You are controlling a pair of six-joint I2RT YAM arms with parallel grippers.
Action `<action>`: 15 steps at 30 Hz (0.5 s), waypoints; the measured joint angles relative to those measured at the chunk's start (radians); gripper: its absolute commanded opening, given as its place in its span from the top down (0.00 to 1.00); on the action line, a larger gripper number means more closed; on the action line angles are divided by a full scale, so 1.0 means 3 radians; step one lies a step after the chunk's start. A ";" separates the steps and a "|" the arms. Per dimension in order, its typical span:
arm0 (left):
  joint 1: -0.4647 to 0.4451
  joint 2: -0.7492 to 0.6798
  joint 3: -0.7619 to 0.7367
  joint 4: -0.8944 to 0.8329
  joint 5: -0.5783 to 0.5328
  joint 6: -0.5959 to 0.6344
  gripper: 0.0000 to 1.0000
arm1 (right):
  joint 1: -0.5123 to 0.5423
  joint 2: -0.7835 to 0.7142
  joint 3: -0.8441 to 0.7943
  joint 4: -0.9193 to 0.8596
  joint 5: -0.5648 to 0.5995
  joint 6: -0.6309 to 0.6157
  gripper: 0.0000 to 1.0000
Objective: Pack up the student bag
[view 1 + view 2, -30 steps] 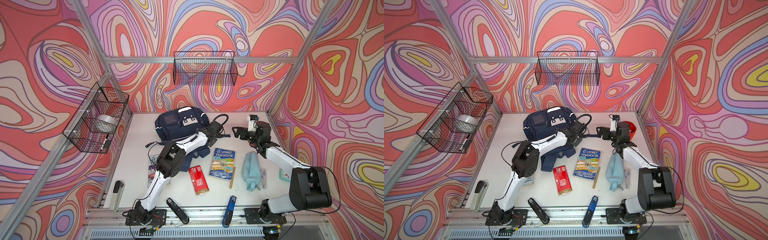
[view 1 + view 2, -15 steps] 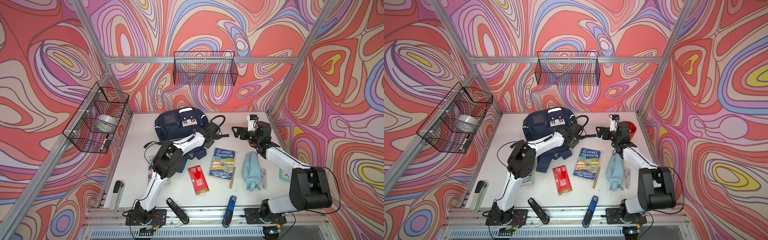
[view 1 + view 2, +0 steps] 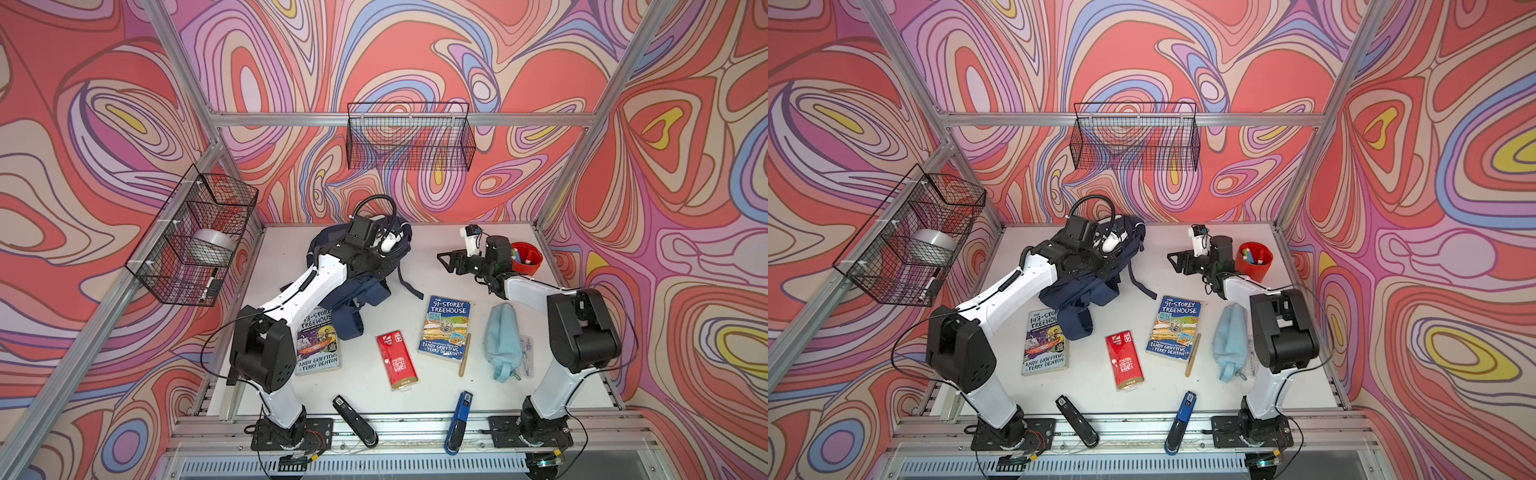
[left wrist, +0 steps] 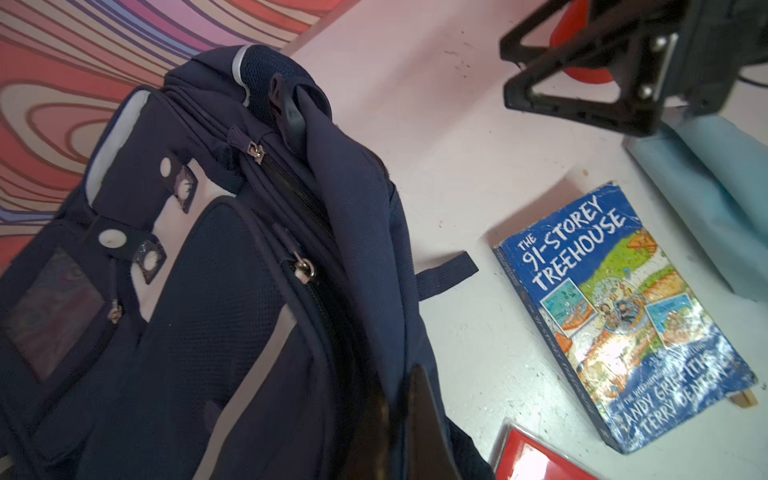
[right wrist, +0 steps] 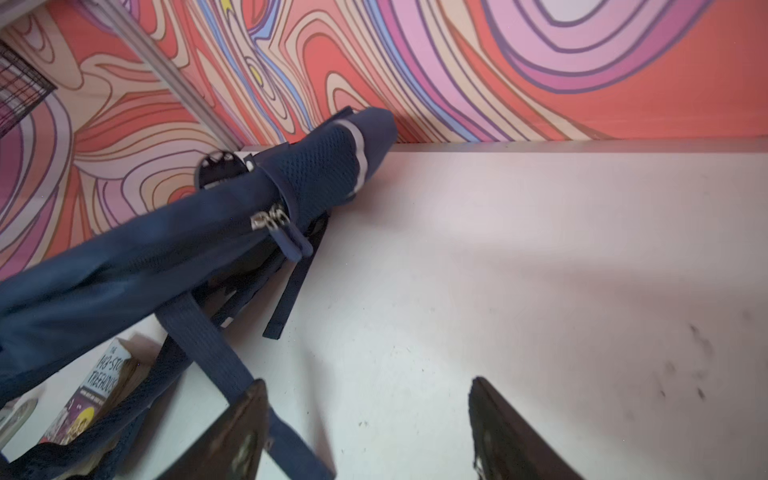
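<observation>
Navy student bag (image 3: 365,296) (image 3: 1084,291): sits at 12 o'clock on the white table (image 3: 428,245), hoisted and bunched up. Its straps trail toward 6 o'clock, and one overlaps a corner of the 143-storey book (image 3: 318,349).

Left gripper (image 4: 397,395): my jaws are clamped fully together on a fold of bag fabric beside the long zip. The bag hangs from that pinch.

Right gripper (image 5: 365,409): my jaws are spread wide with nothing between them. It hangs over bare table at 3 o'clock of the bag, tips aimed at 9 o'clock. A bag strap runs past one finger (image 5: 249,419); I cannot tell whether they touch.

Red cup (image 3: 527,262): at 3 o'clock of my right wrist, with pens inside.

91-storey book (image 3: 446,330): lies flat at 5 o'clock of the bag, apart from it.

Light blue pouch (image 3: 503,340): at 3 o'clock of that book.

Change, bag: a second ago it lay flat with its front panel open to both top views. Now it is raised and crumpled, and my left wrist covers that panel.

Change, left arm: it has swung up and back toward 9 o'clock, taking the bag with it. More of the 143-storey cover shows.

Change, right gripper: it has edged a little toward 9 o'clock, nearer the bag.

Change, rest: the books, pouch and cup lie where they were.
</observation>
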 measured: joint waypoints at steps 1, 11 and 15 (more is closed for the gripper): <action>0.0010 0.0003 -0.0045 0.0009 0.0055 0.0000 1.00 | 0.0000 0.0150 0.0183 0.0001 -0.0075 -0.0005 0.26; 0.0013 0.0004 -0.0098 0.0158 0.0207 -0.0079 1.00 | 0.0201 0.0783 0.0465 0.0367 -0.0758 -0.0060 0.32; 0.0013 0.0004 -0.0098 0.0165 0.0224 -0.0088 1.00 | 0.0296 0.1036 0.0664 0.0520 -0.0913 0.0025 0.34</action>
